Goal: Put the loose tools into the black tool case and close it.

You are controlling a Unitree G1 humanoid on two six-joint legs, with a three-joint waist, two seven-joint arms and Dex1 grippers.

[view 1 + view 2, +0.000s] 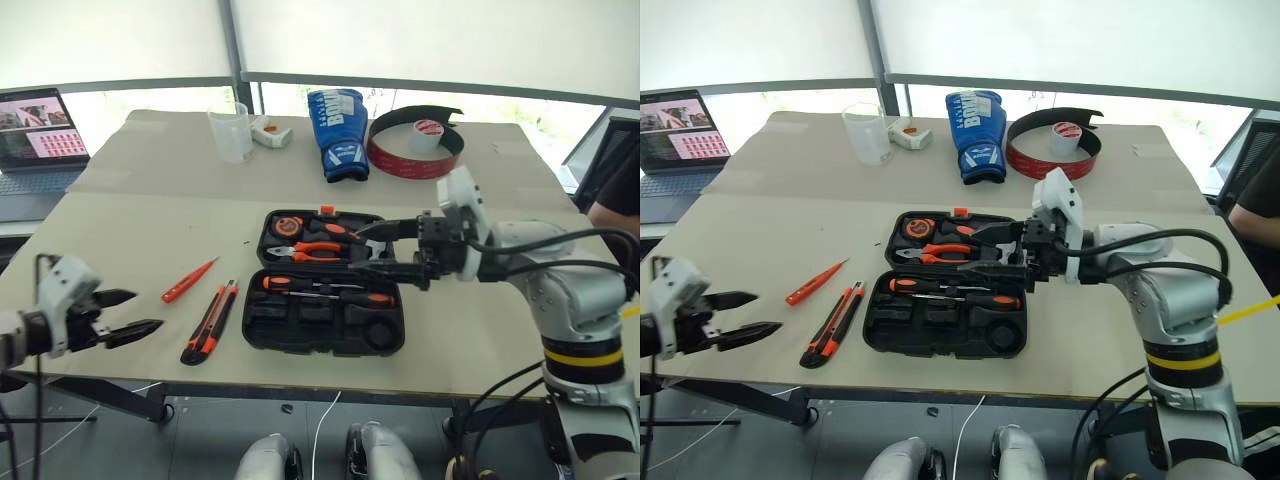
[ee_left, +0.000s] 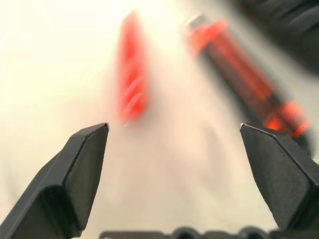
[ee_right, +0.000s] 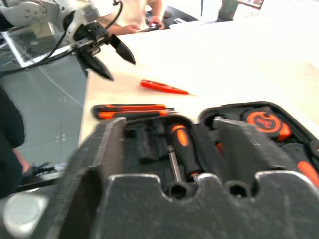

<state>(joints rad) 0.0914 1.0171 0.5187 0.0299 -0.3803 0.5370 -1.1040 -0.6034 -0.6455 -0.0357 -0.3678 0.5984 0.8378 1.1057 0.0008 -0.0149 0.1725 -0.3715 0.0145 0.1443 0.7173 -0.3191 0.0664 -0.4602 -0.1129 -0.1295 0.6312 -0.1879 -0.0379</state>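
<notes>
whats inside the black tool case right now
Black tool case holds two black-and-orange screwdrivers, orange pliers and a tape measure. The right hand hides part of it.

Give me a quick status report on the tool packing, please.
Left gripper open, empty, at table edge. Right gripper open over open tool case. Orange screwdriver, utility knife loose. Nothing blocking.

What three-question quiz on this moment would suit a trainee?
1. True or false: the black tool case lies open.
2. Which two loose tools lie on the table beside the case? A: slim orange screwdriver and utility knife. B: hammer and wrench.
3. Fill in: the left claw is ___.

Key
1. True.
2. A.
3. Open; the right claw, above the case, is open too.
</notes>
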